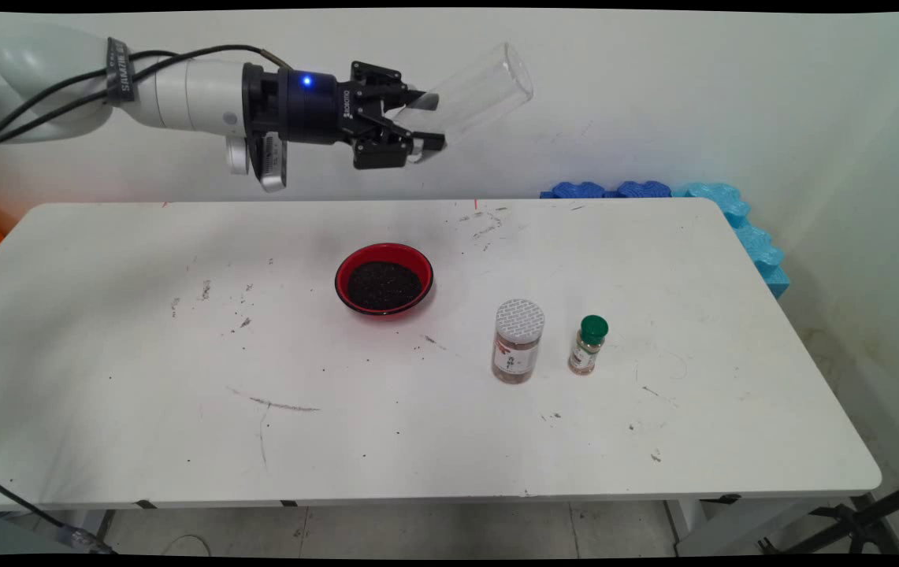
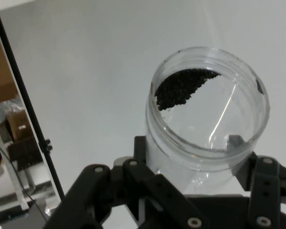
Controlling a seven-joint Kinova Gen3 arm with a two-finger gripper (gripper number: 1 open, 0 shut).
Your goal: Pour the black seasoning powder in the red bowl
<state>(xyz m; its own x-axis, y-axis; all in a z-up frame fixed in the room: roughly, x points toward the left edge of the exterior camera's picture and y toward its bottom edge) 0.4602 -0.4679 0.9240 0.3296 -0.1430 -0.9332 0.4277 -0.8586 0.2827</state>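
High above the table, my gripper (image 1: pixel 427 122) is shut on a clear plastic jar (image 1: pixel 471 93), held tilted with its mouth up and to the right. In the hand view the clear plastic jar (image 2: pixel 207 121) sits between my fingers (image 2: pixel 140 152), with a patch of dark grains clinging inside at its bottom. Below and slightly left of the jar, a red bowl (image 1: pixel 384 278) holding dark grains rests on the white table (image 1: pixel 142 378).
A spice jar with a white patterned lid (image 1: pixel 518 341) and a small bottle with a green cap (image 1: pixel 589 344) stand right of the bowl. Blue foam pieces (image 1: pixel 733 216) line the table's far right edge. Dark specks lie scattered on the tabletop.
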